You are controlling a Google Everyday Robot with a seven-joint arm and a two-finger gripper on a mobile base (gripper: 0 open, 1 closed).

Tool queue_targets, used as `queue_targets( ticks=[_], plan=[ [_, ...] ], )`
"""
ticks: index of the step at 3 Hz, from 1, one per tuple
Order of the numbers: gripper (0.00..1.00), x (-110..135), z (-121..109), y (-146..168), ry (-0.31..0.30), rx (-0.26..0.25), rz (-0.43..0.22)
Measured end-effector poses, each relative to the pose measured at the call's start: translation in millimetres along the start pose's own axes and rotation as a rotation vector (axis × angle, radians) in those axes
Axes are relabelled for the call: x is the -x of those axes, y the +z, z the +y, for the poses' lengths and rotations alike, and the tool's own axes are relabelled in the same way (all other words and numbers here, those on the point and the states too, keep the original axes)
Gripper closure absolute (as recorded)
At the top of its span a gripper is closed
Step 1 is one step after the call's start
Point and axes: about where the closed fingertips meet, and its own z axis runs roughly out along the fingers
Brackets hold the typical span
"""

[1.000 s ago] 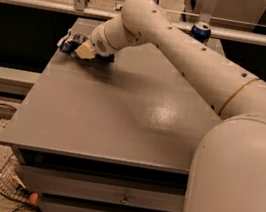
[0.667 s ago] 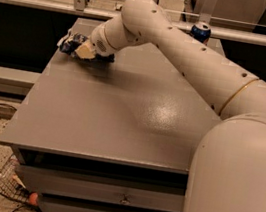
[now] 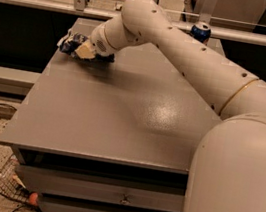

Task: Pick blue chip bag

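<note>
The blue chip bag (image 3: 69,42) is a crumpled dark blue foil bag with pale edges. It lies at the far left edge of the grey table (image 3: 119,126). My gripper (image 3: 85,50) is down at the table surface, right against the bag's right side, and covers part of it. The white arm reaches to it from the lower right across the table.
An upright blue soda can (image 3: 201,32) stands at the table's far edge, behind the arm. A metal railing (image 3: 38,3) runs behind the table. Drawers (image 3: 122,197) sit under the table top. A wire basket (image 3: 10,186) is on the floor at lower left.
</note>
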Motion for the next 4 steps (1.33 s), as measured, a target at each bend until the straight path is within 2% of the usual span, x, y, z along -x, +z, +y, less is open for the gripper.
queue_targets(
  ticks=[4],
  plan=[
    [1.00,0.1,0.0,0.0,0.000,0.000,0.000]
  ],
)
